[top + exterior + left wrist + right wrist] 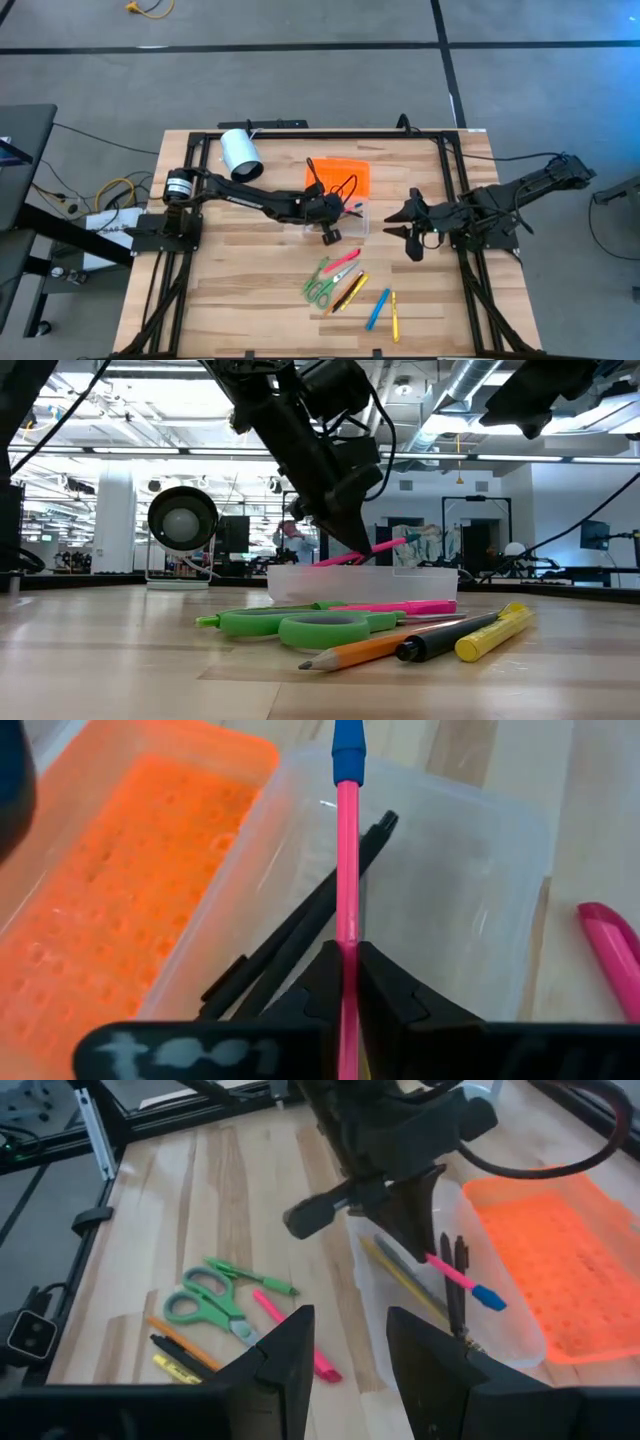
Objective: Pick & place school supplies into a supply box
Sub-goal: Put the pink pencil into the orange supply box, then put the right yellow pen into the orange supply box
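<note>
The supply box is a clear case standing open on the table, its orange ribbed lid flat behind it. A black pen and a yellow pencil lie inside. My left gripper hangs over the box, shut on a pink pen with a blue end. Green scissors, a pink marker, an orange pencil, a blue pen and a yellow one lie on the table nearer the front. My right gripper waits open to the right of the box. My left gripper pinches the pink pen's shaft between its two fingers, coming slanting down from above and from the table's left. The pen sticks out ahead of the fingertips, its blue end low over the open box. It is lifted and slightly tilted.
A white cylinder lies on its side at the far left of the table. A black frame runs round the table's edges. Bare wood lies left of the scattered supplies.
</note>
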Tool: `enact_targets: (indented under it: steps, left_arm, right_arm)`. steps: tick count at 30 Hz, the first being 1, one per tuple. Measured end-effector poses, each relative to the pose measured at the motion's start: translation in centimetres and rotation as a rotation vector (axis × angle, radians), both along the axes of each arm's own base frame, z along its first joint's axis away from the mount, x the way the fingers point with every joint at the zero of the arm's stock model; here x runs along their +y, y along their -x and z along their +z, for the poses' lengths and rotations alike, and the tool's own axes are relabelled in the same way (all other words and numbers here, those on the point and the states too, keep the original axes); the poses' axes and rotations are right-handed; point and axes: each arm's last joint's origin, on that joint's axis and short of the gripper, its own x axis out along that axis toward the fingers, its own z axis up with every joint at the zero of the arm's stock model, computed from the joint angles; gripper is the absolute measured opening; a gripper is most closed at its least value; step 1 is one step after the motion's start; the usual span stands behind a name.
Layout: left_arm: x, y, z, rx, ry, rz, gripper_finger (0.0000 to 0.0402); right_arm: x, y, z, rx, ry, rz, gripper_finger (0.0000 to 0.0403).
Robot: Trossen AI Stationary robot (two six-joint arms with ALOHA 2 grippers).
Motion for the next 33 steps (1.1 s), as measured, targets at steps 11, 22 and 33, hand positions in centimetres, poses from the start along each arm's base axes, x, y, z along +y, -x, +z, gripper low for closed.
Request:
enact_targets:
  steps: [11, 22, 33]
  left_arm:
    - [0.0, 0.0, 0.0, -0.002, -0.016, 0.026, 0.0071]
    - [-0.5, -0.7, 2.9, 0.058, 0.033, 0.007, 0.0141]
    - [-1.6, -1.9, 10.7, 0.064, -0.099, -0.130, 0.0142]
  right_arm:
    - [0.0, 0.0, 0.0, -0.003, 0.007, -0.016, 0.0120]
    - [0.0, 0.1, -0.1, 0.008, 0.011, -0.016, 0.0120]
    - [-1.2, -0.5, 0.3, -0.036, -0.005, -0.088, 0.0120]
